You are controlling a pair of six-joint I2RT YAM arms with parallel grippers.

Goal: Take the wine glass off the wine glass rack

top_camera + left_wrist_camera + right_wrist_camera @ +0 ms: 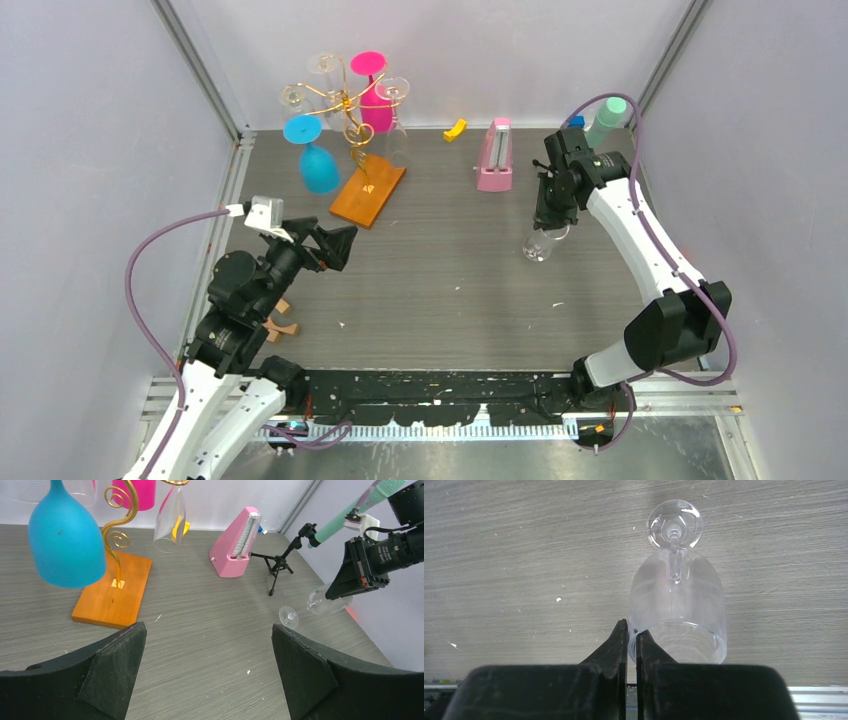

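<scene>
1. Table (450,290): grey wood grain, carries everything below.
2. Wine glass rack (368,195): stands upright at back left, with gold curled arms on a thin stem and an orange base flat on table.
3. Right gripper (631,630): pinched tight on rim wall of wine glass, over right side of table, well apart from rack.
4. Left gripper (208,627): spread wide, nothing between fingers, hovers at front left, faces rack.
5. Blue glass (65,540): hangs bowl-down from a rack arm on near side; opaque, inside not visible.
6. Pink glass (376,108): hangs bowl-down at back of rack; opaque too.
7. Metronome (494,155): pink, stands upright at back, right of rack.
8. Wine glass (676,605): clear, empty, off rack. Tilts with foot away from gripper and low toward table; cannot tell if foot touches.
9. Clear glass (169,522): hangs bowl-down on rack, empty.
10. Bottle (607,118): mint green, stands in back right corner; contents not visible.
11. Tripod (277,565): small, black, stands between metronome and held glass.
</scene>
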